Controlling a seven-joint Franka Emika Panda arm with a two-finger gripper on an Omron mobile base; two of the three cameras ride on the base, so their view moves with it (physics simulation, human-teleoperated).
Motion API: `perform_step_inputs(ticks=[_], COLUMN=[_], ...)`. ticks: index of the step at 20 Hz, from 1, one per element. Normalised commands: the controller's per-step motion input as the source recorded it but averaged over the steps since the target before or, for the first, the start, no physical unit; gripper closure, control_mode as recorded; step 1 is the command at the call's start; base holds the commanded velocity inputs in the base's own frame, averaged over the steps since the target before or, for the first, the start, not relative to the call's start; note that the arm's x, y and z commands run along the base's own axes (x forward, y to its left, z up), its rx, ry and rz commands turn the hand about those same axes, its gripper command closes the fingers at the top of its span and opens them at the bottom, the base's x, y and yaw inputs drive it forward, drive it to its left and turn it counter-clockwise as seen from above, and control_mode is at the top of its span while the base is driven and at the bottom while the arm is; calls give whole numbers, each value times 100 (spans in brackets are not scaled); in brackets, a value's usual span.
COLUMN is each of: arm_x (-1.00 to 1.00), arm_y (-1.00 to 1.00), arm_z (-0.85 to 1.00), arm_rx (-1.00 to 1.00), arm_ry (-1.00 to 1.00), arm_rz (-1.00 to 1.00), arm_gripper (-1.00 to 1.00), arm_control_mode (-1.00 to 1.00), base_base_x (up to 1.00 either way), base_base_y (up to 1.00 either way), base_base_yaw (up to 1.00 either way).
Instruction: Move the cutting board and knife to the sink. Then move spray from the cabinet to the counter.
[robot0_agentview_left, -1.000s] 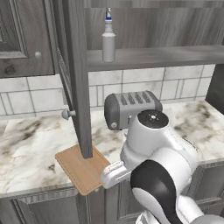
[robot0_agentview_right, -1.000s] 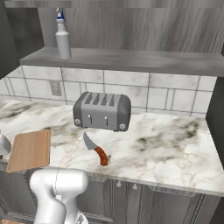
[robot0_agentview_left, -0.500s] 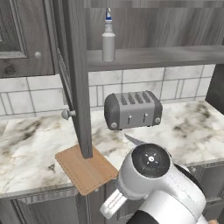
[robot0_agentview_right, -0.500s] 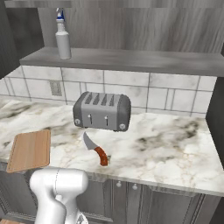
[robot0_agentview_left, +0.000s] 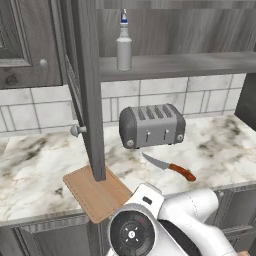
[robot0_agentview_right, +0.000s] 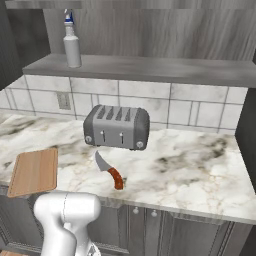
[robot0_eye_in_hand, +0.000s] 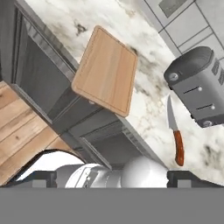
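— Where do the cutting board (robot0_agentview_left: 97, 192) and knife (robot0_agentview_left: 168, 166) lie?
— Both on the marble desk (robot0_agentview_right: 190, 170); the board juts over its front edge, the knife lies in front of the toaster (robot0_agentview_right: 116, 127).
— The spray (robot0_agentview_right: 72, 40)?
— Upright on the cabinet (robot0_agentview_left: 87, 85) shelf.
— The fingers (robot0_eye_in_hand: 189, 178)?
— Spread wide, gripping nothing.

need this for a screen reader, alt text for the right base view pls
A wooden cutting board overhangs the front edge of a marble counter, with a knife lying before a grey toaster. A spray bottle stands on the cabinet shelf above.
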Motion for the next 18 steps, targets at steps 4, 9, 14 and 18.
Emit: perform_step_inputs(ticks=[4,9,14,18], arm_x=[28,50,44,36], arm_y=[17,19,28,28], arm_z=[-34,-43,-59,-62], arm_rx=[-27,-23,-21,-19], arm_ry=[-2,-3,-6,-7], arm_rz=[0,0,0,0], arm_gripper=[-100,-100,-100,-100], arm_control_mode=[-100,-100,-100,-100], base_base_x=[0,0,0,0], base_base_y=[0,0,0,0], base_base_yaw=[0,0,0,0])
